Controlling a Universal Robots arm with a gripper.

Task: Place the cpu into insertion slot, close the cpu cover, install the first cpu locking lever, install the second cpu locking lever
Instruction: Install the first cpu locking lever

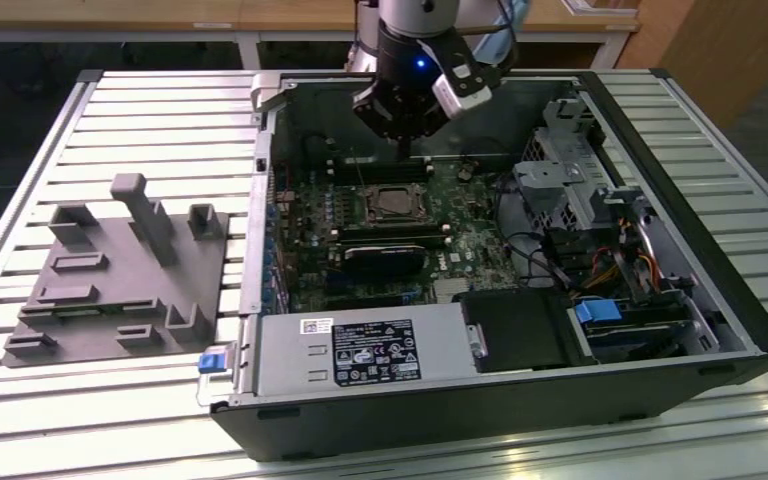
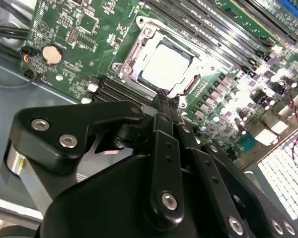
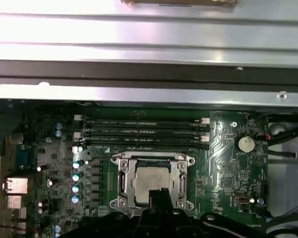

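The slatted surface (image 1: 131,110) is carrying an open computer case (image 1: 491,410), lying on its side. Its green motherboard (image 3: 223,148) is facing up.

The tool (image 2: 166,99) is hanging over the board's far part, just beyond the insertion slot (image 1: 369,208). Its fingers are looking pressed together and are pinching nothing.

The cpu (image 3: 150,182) is already sitting in the slot, and the cpu cover (image 3: 124,179) appears to be lying flat around it. So placing and closing are looking done, but I cannot tell whether either locking lever is latched.

The long memory slots (image 3: 144,131) are crowding the slot's far edge and a black block (image 1: 377,262) its near edge. The case walls are hemming in the sides, leaving open room mainly overhead.
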